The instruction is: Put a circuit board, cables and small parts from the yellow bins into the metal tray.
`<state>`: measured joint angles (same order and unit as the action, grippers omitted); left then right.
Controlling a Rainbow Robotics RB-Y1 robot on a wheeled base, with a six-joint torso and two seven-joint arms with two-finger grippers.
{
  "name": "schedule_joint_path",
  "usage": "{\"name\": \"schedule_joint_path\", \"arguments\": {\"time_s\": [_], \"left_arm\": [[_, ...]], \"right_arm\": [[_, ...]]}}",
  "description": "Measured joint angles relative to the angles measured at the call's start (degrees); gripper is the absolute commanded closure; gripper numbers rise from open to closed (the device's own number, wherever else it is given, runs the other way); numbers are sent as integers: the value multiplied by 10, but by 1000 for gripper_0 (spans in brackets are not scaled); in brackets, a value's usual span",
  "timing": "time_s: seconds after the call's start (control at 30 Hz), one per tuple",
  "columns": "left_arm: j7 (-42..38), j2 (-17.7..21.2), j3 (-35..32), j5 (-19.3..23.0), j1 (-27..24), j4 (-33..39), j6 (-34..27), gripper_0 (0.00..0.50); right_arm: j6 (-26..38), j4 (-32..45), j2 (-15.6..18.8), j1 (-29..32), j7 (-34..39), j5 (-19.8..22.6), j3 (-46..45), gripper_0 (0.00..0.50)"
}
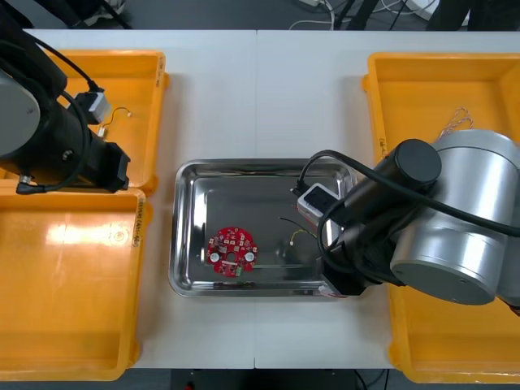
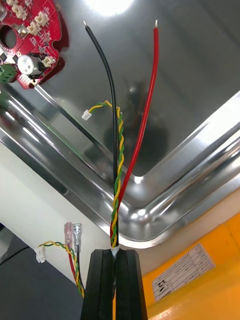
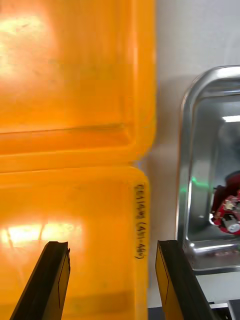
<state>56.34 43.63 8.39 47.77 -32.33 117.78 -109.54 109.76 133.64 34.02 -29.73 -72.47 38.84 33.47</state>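
Front: we see circuit board (image 1: 232, 250) lying left-centre in metal tray (image 1: 175, 244).
Right wrist: right gripper (image 2: 115, 252) pinching red, black, yellow-green cable bundle (image 2: 120, 165) over tray corner.
Left wrist: left gripper (image 3: 112, 246) fingers spread above yellow bins (image 3: 75, 100).

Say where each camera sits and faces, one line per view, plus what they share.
Front view: overhead, looking steeply down at the table; left arm and right arm show.
Right wrist view: on the right wrist, facing the tray corner; right end effector shut on cables.
Left wrist view: on the left wrist, facing the yellow bins; left end effector open.
Shared: red circuit board in the tray.
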Motion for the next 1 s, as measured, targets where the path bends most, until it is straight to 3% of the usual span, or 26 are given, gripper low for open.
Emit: {"name": "schedule_joint_path", "arguments": {"time_s": [0.13, 0.3, 0.47, 0.7, 0.87, 1.0], "left_arm": [[24, 7, -20, 0, 0, -32, 0, 0], [80, 15, -40, 0, 0, -69, 0, 0], [165, 19, -65, 0, 0, -105, 0, 0], [230, 20, -80, -1, -7, -160, 0, 0], [266, 20, -80, -1, -23, -202, 22, 0], [345, 20, -80, 0, -36, -233, 46, 0]], "right_arm": [[0, -15, -11, 0, -97, -21, 0, 500], [0, -28, -16, 0, -129, -38, 0, 500], [0, -41, -23, -1, -252, -64, 6, 500], [-1, -71, -49, -1, -294, -123, 33, 500], [-24, -96, -60, -1, -329, -124, 40, 500], [-62, -114, -60, -1, -329, -129, 49, 500]]}}
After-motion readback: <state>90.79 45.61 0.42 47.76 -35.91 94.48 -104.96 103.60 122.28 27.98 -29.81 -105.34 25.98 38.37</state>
